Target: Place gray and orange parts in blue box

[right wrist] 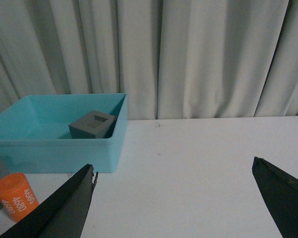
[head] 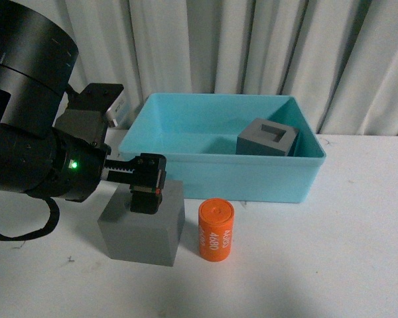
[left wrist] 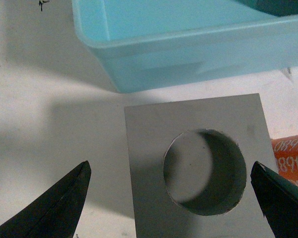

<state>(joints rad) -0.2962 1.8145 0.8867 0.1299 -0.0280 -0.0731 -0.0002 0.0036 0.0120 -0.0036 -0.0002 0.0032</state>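
Observation:
The blue box [head: 278, 182] stands at the back of the white table; the gray cube with a square recess [head: 267, 138] lies inside it at the right. The gray cube with a round recess [head: 143, 225] sits on the table in front of the box, and the orange cylinder [head: 215, 230] with white numerals lies just right of it. My left gripper [head: 148, 183] hovers open just above that cube; in the left wrist view the cube [left wrist: 154, 144] lies between the spread fingertips [left wrist: 69, 196]. My right gripper [right wrist: 174, 198] is open and empty over bare table.
White curtains [head: 252, 46] hang behind the table. In the right wrist view the blue box [right wrist: 54, 148], the cube in it [right wrist: 92, 125] and the orange cylinder [right wrist: 15, 196] lie off to one side.

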